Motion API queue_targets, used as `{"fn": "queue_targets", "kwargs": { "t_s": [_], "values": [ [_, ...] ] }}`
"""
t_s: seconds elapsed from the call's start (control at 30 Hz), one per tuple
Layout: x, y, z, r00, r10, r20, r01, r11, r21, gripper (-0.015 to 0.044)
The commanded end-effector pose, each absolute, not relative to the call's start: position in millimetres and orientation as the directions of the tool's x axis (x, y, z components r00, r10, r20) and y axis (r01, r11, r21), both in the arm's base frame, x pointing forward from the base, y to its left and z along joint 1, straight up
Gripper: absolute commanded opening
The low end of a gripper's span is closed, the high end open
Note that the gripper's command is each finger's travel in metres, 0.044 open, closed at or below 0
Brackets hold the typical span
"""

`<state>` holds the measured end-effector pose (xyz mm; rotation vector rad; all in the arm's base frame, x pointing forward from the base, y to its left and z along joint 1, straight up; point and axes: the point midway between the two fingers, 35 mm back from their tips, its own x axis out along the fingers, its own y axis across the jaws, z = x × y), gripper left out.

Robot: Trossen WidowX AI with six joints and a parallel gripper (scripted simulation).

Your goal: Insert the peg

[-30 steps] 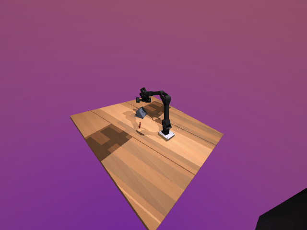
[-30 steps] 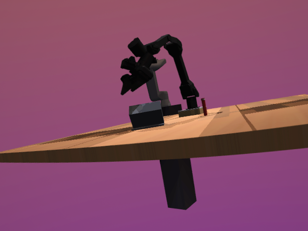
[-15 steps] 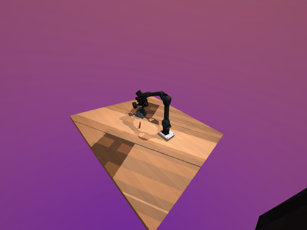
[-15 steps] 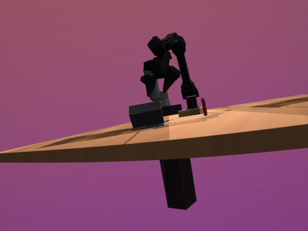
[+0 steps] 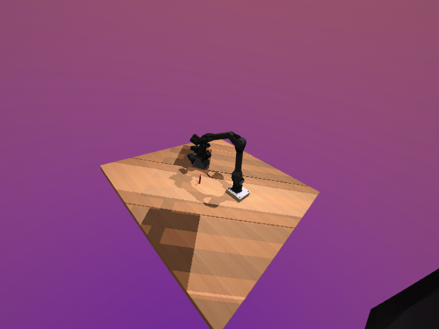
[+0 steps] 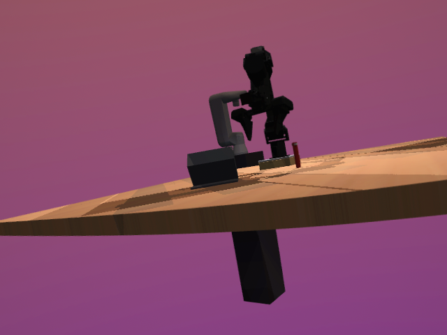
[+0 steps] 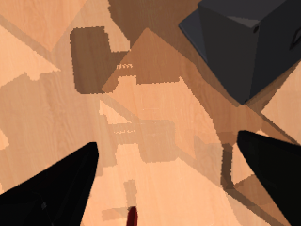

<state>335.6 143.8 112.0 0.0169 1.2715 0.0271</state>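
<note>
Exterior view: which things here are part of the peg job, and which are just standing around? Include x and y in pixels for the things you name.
Part of the job:
- red peg [image 5: 199, 179] [image 6: 296, 155] [image 7: 133, 217]
- dark sloped block [image 5: 201, 163] [image 6: 214, 172] [image 7: 226, 58]
- black arm's open claw [image 6: 266, 137] [image 7: 168, 142]

Not needed, it seems:
- grey arm [image 6: 220, 121]
- dark post below the table [image 6: 254, 264]
</note>
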Motion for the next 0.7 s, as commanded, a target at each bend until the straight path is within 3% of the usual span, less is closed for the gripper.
{"fn": "queue_targets", "kwargs": {
  "t_s": [0.0, 0.47, 0.67],
  "values": [
    [310.3, 154.8, 107.6, 0.227, 0.038, -0.973, -0.042, 0.999, 0.029, 0.044],
    [234.7, 182.3, 104.0, 0.028, 0.018, -0.999, -0.147, 0.989, 0.013, 0.044],
    [227.9, 183.8, 103.8, 0.012, 0.013, -1.0, -0.156, 0.988, 0.011, 0.044]
  ]
}}
